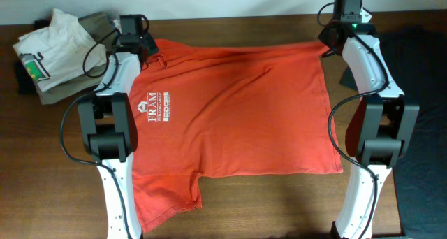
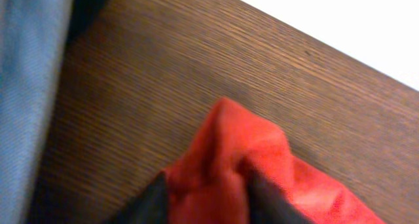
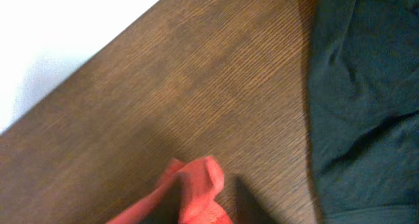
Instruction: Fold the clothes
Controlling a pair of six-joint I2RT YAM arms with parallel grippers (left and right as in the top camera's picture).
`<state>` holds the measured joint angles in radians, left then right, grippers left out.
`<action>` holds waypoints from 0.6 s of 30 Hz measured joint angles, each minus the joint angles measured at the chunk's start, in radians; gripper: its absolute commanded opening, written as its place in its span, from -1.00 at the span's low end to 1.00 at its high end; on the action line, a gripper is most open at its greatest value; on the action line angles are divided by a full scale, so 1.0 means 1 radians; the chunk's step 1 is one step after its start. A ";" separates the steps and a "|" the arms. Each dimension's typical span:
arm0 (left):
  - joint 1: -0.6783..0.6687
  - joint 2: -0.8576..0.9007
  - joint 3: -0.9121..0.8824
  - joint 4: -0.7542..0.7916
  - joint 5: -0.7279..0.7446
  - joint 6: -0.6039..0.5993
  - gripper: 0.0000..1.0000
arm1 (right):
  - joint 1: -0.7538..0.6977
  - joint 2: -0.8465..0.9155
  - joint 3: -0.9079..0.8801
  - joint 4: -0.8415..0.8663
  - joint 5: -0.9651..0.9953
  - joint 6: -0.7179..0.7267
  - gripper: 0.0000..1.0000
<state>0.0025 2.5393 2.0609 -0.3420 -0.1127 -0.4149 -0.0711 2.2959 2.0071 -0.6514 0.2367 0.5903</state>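
The orange-red T-shirt (image 1: pixel 237 106) lies spread on the wooden table with its white "FRAM" print (image 1: pixel 159 107) facing up at the left. My left gripper (image 1: pixel 151 50) is partly open at the shirt's far left corner. In the left wrist view a bunch of red cloth (image 2: pixel 229 152) sits between the dark fingers (image 2: pixel 206 201). My right gripper (image 1: pixel 327 49) is partly open at the shirt's far right corner. The right wrist view shows a small red fold (image 3: pixel 200 178) between the fingers (image 3: pixel 206 209). Both corners sit low at the table's far edge.
A white shirt with a green mark (image 1: pixel 49 47) lies on a khaki-grey garment (image 1: pixel 98 22) at the far left. A dark cloth (image 1: pixel 419 64) lies to the right of the table, also in the right wrist view (image 3: pixel 366 86). The arm bases stand at the near edge.
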 measured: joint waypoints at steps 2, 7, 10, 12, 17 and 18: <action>0.012 -0.007 0.000 -0.002 -0.006 0.012 0.57 | -0.002 0.000 0.000 0.003 0.000 -0.019 0.97; 0.026 -0.072 0.000 -0.037 -0.012 0.069 0.94 | -0.004 0.000 0.024 -0.063 -0.002 -0.079 0.97; 0.023 -0.161 0.000 -0.164 0.026 0.092 0.93 | -0.004 0.000 0.072 -0.136 -0.016 -0.097 0.97; 0.019 -0.217 0.002 -0.271 0.077 0.100 0.93 | -0.004 0.000 0.118 -0.169 -0.057 -0.101 0.98; -0.023 -0.280 0.019 -0.494 0.207 0.098 0.89 | -0.004 0.000 0.131 -0.226 -0.186 -0.105 0.97; -0.037 -0.271 0.019 -0.526 0.219 0.087 0.89 | -0.004 0.000 0.132 -0.237 -0.206 -0.105 0.97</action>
<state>-0.0341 2.2681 2.0796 -0.8677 0.1066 -0.3279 -0.0753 2.2955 2.1387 -0.8879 0.0303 0.4854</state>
